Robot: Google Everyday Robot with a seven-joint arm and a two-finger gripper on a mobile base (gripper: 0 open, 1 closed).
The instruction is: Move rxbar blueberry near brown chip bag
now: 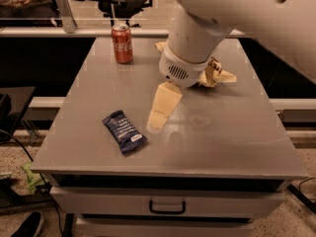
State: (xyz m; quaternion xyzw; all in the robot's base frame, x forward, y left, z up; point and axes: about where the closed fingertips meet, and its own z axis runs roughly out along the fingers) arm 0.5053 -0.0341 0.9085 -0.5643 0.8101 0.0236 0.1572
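Observation:
The rxbar blueberry (124, 132), a dark blue flat bar with white print, lies on the grey table top toward the front left. The brown chip bag (216, 73) lies at the back right; the white arm hides most of it, and only its tan end and a bit of brown show. My gripper (157, 122) hangs down from the arm over the middle of the table, just to the right of the bar and a little above the surface. It holds nothing that I can see.
A red soda can (122, 44) stands at the back left of the table (237, 142). A drawer with a handle (167, 206) sits under the front edge. A shoe (27, 226) and cables lie on the floor at the left.

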